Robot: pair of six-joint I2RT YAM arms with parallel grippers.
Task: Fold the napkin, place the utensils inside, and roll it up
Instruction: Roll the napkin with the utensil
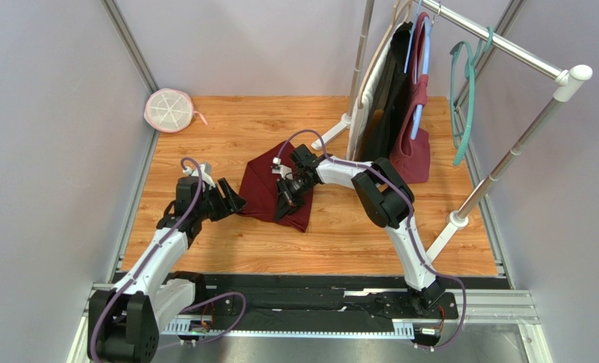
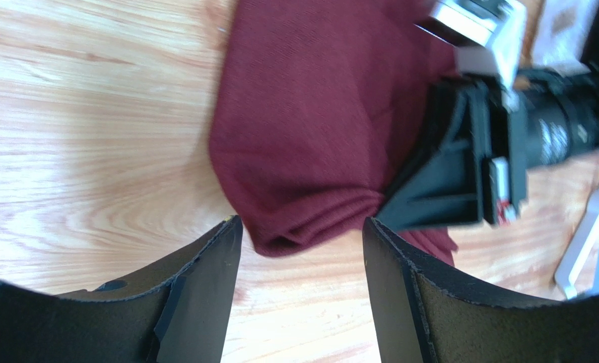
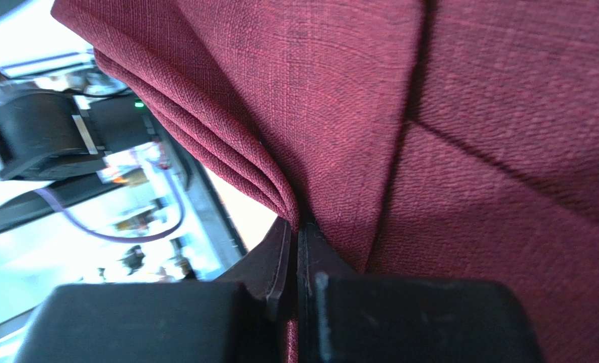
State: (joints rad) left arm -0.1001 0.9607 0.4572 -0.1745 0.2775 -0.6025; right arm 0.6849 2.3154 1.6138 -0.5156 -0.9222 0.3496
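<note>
The maroon napkin [image 1: 268, 185] lies crumpled in folds on the wooden table, mid-centre. It also shows in the left wrist view [image 2: 310, 128] and fills the right wrist view [image 3: 431, 136]. My right gripper [image 1: 289, 198] is shut on a bunched fold of the napkin, with cloth pinched between its jaws [image 3: 295, 231]. My left gripper [image 1: 234, 202] is open and empty just left of the napkin, its jaws either side of the near folded corner [image 2: 298, 238] without touching it. The utensils are out of view.
A clothes rack [image 1: 507, 53] with hanging black and burgundy bags [image 1: 412, 151] stands at the back right, its white feet on the table. A round white mesh lid [image 1: 169, 110] lies at the back left. The table's left metal edge [image 1: 132, 204] is close to my left arm.
</note>
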